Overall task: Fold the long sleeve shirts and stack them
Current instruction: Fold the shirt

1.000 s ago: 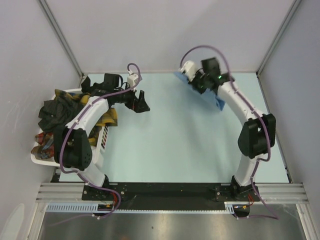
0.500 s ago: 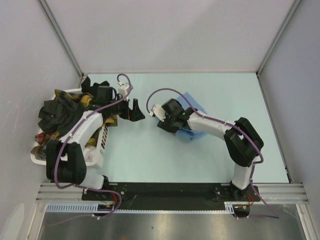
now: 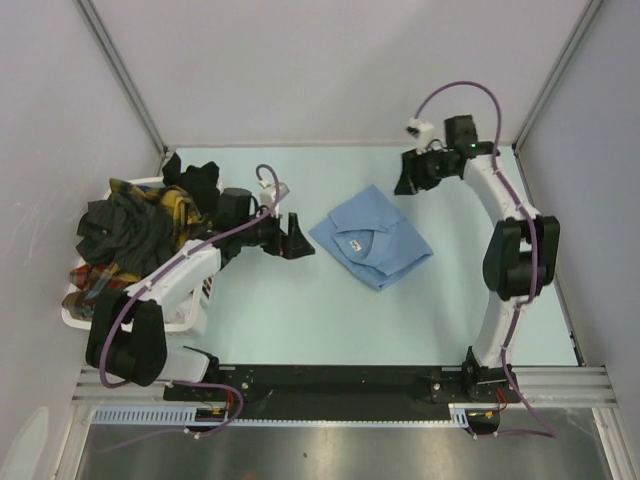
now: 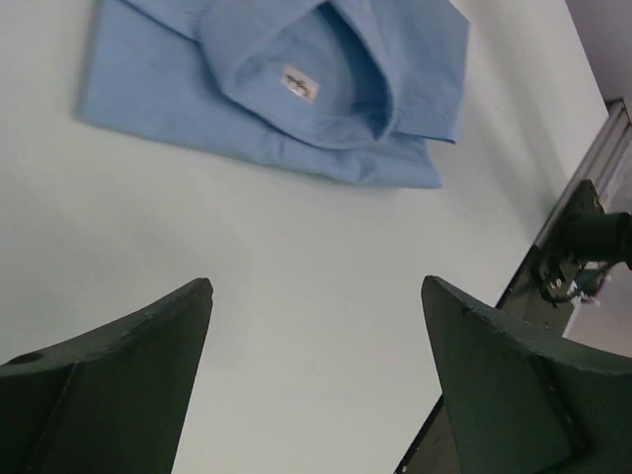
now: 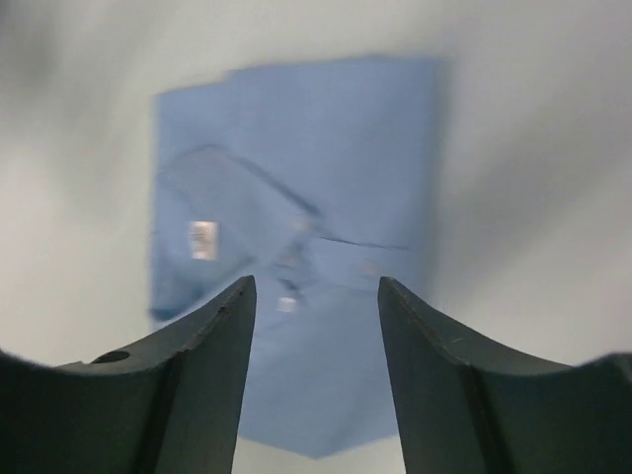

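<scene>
A folded light blue shirt lies flat in the middle of the table, collar up; it also shows in the left wrist view as the blue shirt and, blurred, in the right wrist view as the blue shirt. My left gripper hovers just left of it, open and empty, its jaws wide in the left wrist view. My right gripper is raised at the back right, away from the shirt, open with nothing between its fingers. Dark green-black and yellow-black plaid shirts are heaped in the basket, with red plaid at its near end.
The white slatted basket stands at the table's left edge beside the left arm. Grey walls close in the table on the left, back and right. A black rail runs along the near edge.
The right arm brought the blue shirt from the back to the middle, let it go there and swung back up to the back right. The left gripper edged right toward the shirt.
</scene>
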Controlling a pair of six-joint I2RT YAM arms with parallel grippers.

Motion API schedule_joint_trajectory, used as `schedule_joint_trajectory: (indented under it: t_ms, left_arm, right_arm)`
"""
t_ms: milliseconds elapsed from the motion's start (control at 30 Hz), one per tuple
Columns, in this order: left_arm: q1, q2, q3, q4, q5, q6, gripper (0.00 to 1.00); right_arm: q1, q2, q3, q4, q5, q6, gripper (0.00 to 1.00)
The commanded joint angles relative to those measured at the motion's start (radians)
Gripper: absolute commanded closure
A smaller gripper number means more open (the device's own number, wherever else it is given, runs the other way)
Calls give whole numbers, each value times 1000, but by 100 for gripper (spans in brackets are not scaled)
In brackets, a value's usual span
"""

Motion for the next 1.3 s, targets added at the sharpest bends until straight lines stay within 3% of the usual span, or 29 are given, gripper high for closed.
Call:
schedule_joint_trajectory:
  t_ms: [0,67,200,300,500,567,733,833,967,1133,1267]
  left_arm:
    - [-78,35,-16,90,-23,-76,8]
    - [-87,73,-17,102,-26,-90,8]
    - [-87,128,-7,82,-48,-113,8]
    - [-87,147,-7,79,-48,-130,9]
    - [-87,174,10,75,-61,-122,18]
    - [-87,211,59,38,-89,-89,21]
    - [-67,303,177,-75,-143,-38,30]
    - [-35,321,208,-91,-144,-32,33]
    - [-16,294,220,-135,-59,35,32]
    - [-71,262,159,-191,-6,71,24]
    - [-117,301,151,-237,-46,75,27]
  right_arm:
    - [-189,251,152,-216,-99,90,46]
    - [-221,348,198,-234,-98,98,53]
    - [-238,460,273,-283,-110,93,53]
    - [-231,480,237,-312,-119,72,54]
    - [-176,351,-90,-320,-190,4,65]
    - [-128,273,-234,-329,-216,-3,73]
    - [42,162,-394,-445,-323,-113,71]
    - [55,153,-362,-582,-359,-244,68]
    - [-95,176,-221,-680,-366,-306,62]
    - [-192,321,104,-599,-314,-223,52]
    - [-189,438,290,-495,-216,-152,45]
